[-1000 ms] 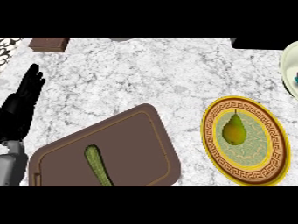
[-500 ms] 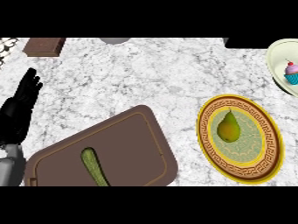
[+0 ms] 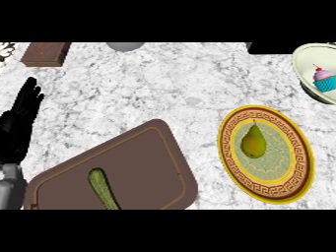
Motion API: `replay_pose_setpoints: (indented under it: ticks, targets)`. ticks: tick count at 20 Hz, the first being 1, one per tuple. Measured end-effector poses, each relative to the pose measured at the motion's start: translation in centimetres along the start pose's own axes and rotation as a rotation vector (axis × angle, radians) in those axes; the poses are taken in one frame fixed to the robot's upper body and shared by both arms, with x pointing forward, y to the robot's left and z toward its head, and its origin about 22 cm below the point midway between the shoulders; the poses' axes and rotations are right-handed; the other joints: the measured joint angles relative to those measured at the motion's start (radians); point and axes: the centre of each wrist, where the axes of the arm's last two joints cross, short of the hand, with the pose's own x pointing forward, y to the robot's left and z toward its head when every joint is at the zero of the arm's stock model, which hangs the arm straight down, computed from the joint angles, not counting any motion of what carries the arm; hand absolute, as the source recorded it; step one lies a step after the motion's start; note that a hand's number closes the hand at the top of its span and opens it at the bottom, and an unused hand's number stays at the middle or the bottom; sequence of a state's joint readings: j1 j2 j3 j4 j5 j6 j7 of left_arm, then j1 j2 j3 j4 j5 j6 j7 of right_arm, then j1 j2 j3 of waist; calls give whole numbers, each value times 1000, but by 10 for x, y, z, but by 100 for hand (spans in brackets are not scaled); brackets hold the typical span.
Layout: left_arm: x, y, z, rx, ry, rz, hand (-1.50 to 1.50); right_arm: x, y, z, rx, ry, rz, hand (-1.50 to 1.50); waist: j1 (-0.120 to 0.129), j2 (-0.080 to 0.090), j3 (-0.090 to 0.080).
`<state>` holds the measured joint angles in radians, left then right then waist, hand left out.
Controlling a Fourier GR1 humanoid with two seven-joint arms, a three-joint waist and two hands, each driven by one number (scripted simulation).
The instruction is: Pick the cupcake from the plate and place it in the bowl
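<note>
At the far left the left hand (image 3: 14,129) rests over the marble counter (image 3: 149,93), fingers straight and close together, pointing up, holding nothing. Beside it lies a brown cutting board (image 3: 138,170) with a green cucumber (image 3: 103,188) on it. Further right, a yellow plate (image 3: 299,162) carries a pear (image 3: 253,141). At the upper right, the cupcake (image 3: 324,80) with pink frosting sits inside the pale bowl (image 3: 307,64). The right hand is out of sight.
</note>
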<state>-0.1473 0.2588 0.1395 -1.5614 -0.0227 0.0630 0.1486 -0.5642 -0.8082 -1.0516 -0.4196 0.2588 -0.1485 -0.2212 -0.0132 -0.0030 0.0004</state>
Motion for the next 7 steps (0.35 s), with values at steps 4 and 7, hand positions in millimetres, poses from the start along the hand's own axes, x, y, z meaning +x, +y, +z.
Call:
replay_pose_setpoints:
  ticks: [4,7]
  targets:
    - [-1,4,2,1,3,0,0,-19,-32,7,42,-9,-58,-150,-3,-2,-1]
    - [0,6,0,-1,6,-5,0,-22,-49,11,63,-39,-100,-150,-3,-2,-1]
